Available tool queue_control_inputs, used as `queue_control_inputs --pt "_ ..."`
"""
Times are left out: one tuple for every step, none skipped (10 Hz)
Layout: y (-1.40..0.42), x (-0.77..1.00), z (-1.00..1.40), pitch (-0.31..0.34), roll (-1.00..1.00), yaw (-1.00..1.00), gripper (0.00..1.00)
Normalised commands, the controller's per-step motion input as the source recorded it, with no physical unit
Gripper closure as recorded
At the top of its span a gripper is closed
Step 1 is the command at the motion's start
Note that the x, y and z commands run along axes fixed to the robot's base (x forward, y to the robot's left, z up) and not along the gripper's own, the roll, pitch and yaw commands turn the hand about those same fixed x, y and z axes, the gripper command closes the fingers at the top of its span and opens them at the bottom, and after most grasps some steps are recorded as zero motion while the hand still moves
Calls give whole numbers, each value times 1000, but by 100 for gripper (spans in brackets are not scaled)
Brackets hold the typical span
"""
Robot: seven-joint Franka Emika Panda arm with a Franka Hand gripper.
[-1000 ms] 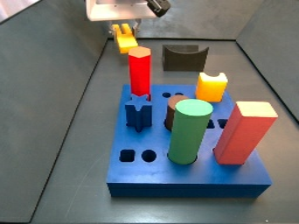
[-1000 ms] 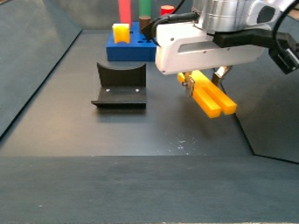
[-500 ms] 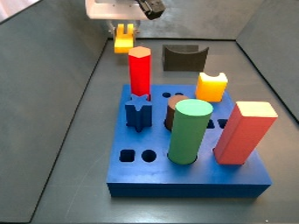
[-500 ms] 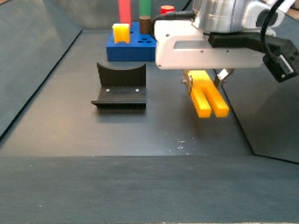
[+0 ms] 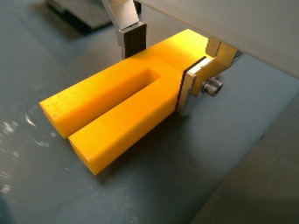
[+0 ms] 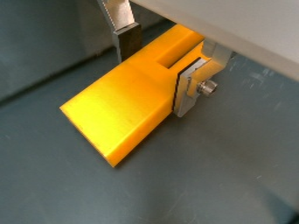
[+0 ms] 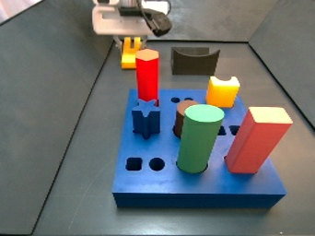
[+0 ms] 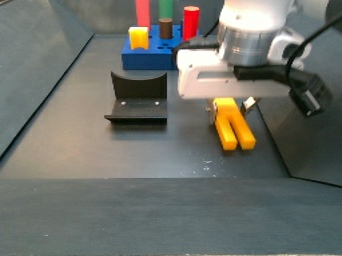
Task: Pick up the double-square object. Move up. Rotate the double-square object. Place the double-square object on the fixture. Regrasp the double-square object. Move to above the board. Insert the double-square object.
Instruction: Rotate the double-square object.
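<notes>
Prism [image 5: 122, 101] lies long and yellow-orange between the two silver fingers [image 5: 195, 77] of the gripper [image 5: 163, 61], which are clamped about its middle; both wrist views show the plates pressed against its sides, and a groove along its top marks the stepped section. In a side view the prism [image 8: 234, 126] sits low over the dark floor [image 8: 120, 160], under the white gripper body [image 8: 241, 100]; whether it touches the floor cannot be told. It lies close to the right-hand wall of the enclosure [image 8: 314, 140].

To its left in that view, well apart, stands the fixture [image 8: 138, 97], a dark bracket on a base plate with a curved notch, nothing resting on it. Behind the fixture is the board [image 8: 150, 55], blue, with a short yellow peg [image 8: 139, 37], a red peg [image 8: 140, 12], a green peg [image 8: 163, 10] and a further red peg [image 8: 191, 19] rising from it.

From the opposite side the board [image 7: 197, 180] fills the foreground. Its tall red peg [image 7: 146, 76] stands right in front of the prism [image 7: 128, 53] and covers part of it; the gripper [image 7: 128, 28] hangs behind. Also on the board are a green cylinder [image 7: 200, 138], a red block [image 7: 257, 140], a blue star peg [image 7: 146, 118], a brown peg [image 7: 187, 112] and the scalloped yellow peg [image 7: 223, 90]. The fixture [image 7: 193, 61] shows behind them
</notes>
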Motion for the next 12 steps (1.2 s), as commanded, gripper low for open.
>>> queue_control_inputs --pt "0 0 0 0 0 0 0" --pt "0 0 1000 0 0 0 0" --pt "-2 -9 1000 13 -4 1 0" --pt "-4 -15 1000 26 -12 4 0" --pt "-5 -13 1000 40 -22 6 0" --pt "-5 -11 1000 55 -35 6 0" --pt "-6 -12 1000 57 -43 7 0" --pt "-12 -20 1000 49 -51 8 0" --pt "-14 -26 975 40 -55 9 0" --pt "-15 -26 824 39 -62 9 0" --pt "-15 -23 673 39 -68 9 0" --pt "0 0 0 0 0 1000 0"
